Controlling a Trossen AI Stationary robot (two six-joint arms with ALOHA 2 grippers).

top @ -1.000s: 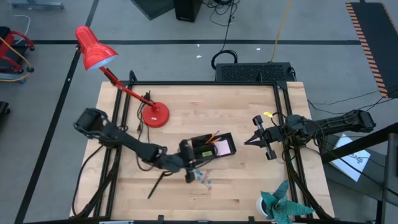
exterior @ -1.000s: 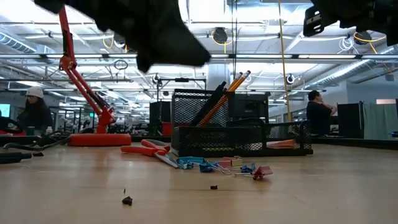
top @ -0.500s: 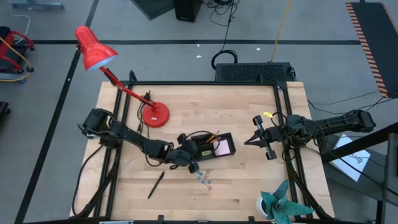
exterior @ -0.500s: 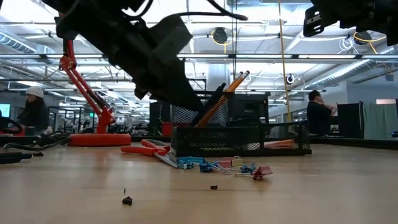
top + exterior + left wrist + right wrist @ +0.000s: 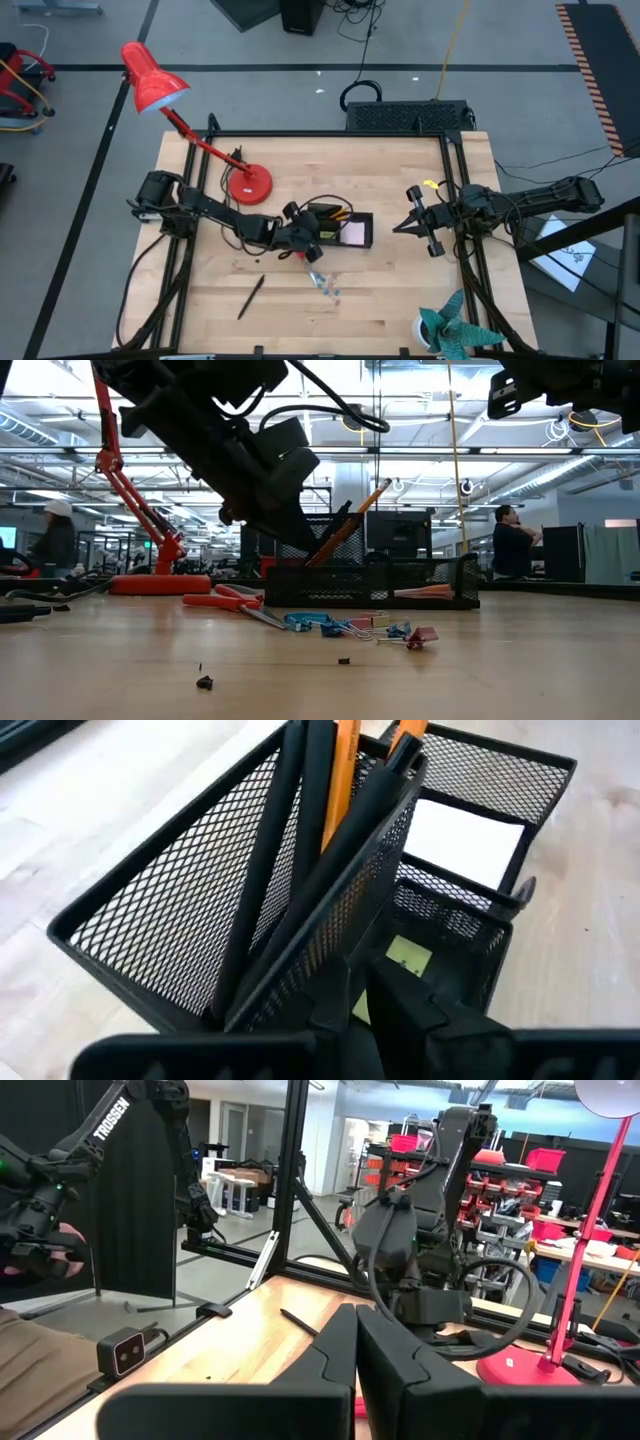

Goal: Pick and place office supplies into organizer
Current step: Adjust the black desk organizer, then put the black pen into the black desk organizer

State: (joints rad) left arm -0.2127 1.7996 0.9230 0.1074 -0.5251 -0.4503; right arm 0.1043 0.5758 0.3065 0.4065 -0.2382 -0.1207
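Note:
The black mesh organizer [image 5: 345, 228] stands on the table middle. Its tall holder [image 5: 200, 910] carries dark pens and orange pencils [image 5: 350, 520], a low bay holds the pink note pad [image 5: 465, 840], and another holds a yellow piece [image 5: 405, 957]. My left gripper [image 5: 368, 1010] reaches into that low bay beside the tall holder, fingers almost together. Red scissors [image 5: 225, 600] and bluish clips [image 5: 325, 285] lie on the table near the organizer, and one dark pen [image 5: 250, 297] lies nearer the near edge. My right gripper [image 5: 415, 222] hovers shut to the organizer's right. My left gripper comes slanting down from the table's left and near side into the organizer's low bay. One finger [image 5: 335, 1015] lies against the foot of the tall holder's mesh wall [image 5: 350, 950]. Whether the fingers pinch a wall I cannot tell. The organizer stands flat on the table.
A red desk lamp has its base [image 5: 248, 185] on the far left of the table. A teal leafy object [image 5: 450, 330] sits at the near right corner. A black box with cables [image 5: 405, 115] is beyond the far edge. Small dark crumbs [image 5: 204, 682] lie on the near part.
My left gripper has moved from above the clips toward the far edge and come down into the organizer. The organizer has slid a little toward the table's left and turned squarer to the table's edges.

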